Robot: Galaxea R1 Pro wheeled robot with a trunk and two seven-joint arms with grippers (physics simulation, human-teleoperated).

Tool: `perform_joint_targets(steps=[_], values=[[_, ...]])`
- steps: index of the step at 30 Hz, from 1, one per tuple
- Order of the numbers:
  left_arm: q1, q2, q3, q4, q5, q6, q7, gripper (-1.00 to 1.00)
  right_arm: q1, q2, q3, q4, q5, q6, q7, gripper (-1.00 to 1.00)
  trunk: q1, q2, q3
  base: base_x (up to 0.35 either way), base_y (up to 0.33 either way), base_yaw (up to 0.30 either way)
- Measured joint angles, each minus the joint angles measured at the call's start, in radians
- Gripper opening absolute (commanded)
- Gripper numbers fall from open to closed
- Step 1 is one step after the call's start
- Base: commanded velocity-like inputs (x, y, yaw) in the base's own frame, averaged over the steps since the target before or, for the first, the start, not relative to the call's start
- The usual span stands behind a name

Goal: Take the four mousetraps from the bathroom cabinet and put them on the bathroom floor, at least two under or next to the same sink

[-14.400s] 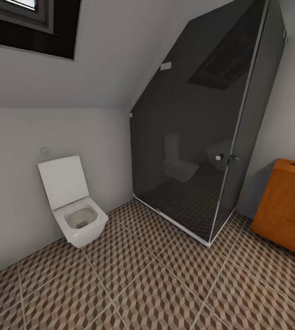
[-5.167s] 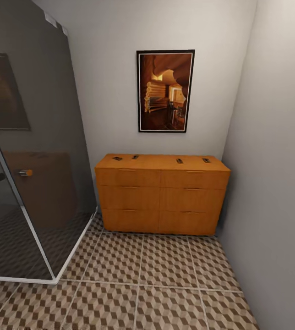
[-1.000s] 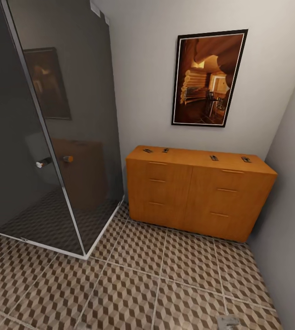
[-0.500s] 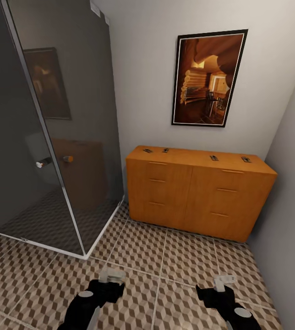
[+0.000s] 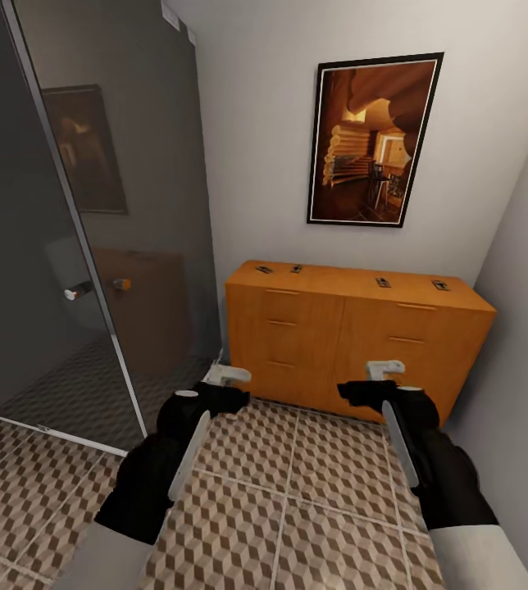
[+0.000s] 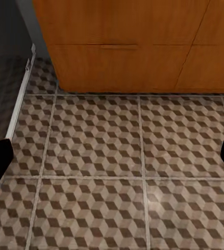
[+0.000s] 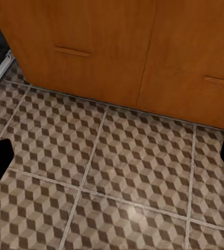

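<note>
four small dark flat mousetraps [image 5: 383, 283] atop orange-brown wooden cabinet [image 5: 354, 344], above and beyond both grippers | likely light, stiff, snappy: pinch board edges | left gripper [image 5: 228, 375] and right gripper [image 5: 385, 368] spread wide, nothing held

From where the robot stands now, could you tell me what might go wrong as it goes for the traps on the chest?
1. The four small dark mousetraps lie flat on top of the orange-brown wooden cabinet, so pinching them may be difficult.
2. The dark glass shower enclosure stands close beside the left gripper; swinging that arm could hit it.
3. The grey side wall leaves the right gripper room, but a wide swing could hit it.
</note>
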State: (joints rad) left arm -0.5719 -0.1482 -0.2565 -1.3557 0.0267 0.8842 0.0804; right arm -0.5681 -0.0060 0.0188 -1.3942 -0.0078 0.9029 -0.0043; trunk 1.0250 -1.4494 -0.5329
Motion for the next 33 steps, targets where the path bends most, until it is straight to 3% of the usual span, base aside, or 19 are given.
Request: perform_joint_targets(steps=[4,8,11,18,19,30,32,33], values=[[-0.113,0.006,0.002,0.0,0.01,0.07,0.0,1.0,-0.164,0.023,0.0,0.075,-0.004,0.062,0.001,1.0,0.0,0.0,0.0,0.0,0.0,0.0],[-0.149,0.013,0.01,0.001,0.012,0.086,0.0,1.0,-0.257,0.049,-0.002,0.112,-0.003,0.076,0.001,1.0,0.0,0.0,0.0,0.0,0.0,0.0],[-0.161,0.017,0.009,0.013,0.015,0.088,-0.001,1.0,-0.292,0.07,0.001,0.12,0.001,0.081,0.0,1.0,0.0,0.0,0.0,0.0,0.0,0.0],[-0.166,0.013,-0.001,0.04,0.016,0.043,-0.001,1.0,-0.298,0.106,0.048,0.116,0.011,0.068,-0.002,1.0,0.0,0.0,0.0,0.0,0.0,-0.023],[-0.167,0.015,-0.006,0.018,0.016,0.036,-0.002,1.0,-0.298,0.106,0.086,0.05,0.01,0.063,-0.002,1.0,0.0,0.0,0.0,0.0,0.0,-0.187],[-0.167,0.015,-0.02,0.003,0.018,0.035,-0.007,1.0,-0.298,0.102,0.097,0.007,0.011,0.061,-0.001,1.0,0.0,0.0,0.004,0.0,0.0,-0.254],[-0.167,0.013,-0.037,0.003,0.019,0.035,-0.008,1.0,-0.298,0.104,0.099,0.005,0.01,0.061,-0.001,1.0,0.0,0.0,0.005,0.0,0.0,-0.279],[-0.166,0.01,-0.063,0.002,0.023,0.035,-0.008,1.0,-0.298,0.107,0.103,0.004,0.009,0.061,-0.001,1.0,0.0,0.0,0.006,0.0,0.0,-0.28]])
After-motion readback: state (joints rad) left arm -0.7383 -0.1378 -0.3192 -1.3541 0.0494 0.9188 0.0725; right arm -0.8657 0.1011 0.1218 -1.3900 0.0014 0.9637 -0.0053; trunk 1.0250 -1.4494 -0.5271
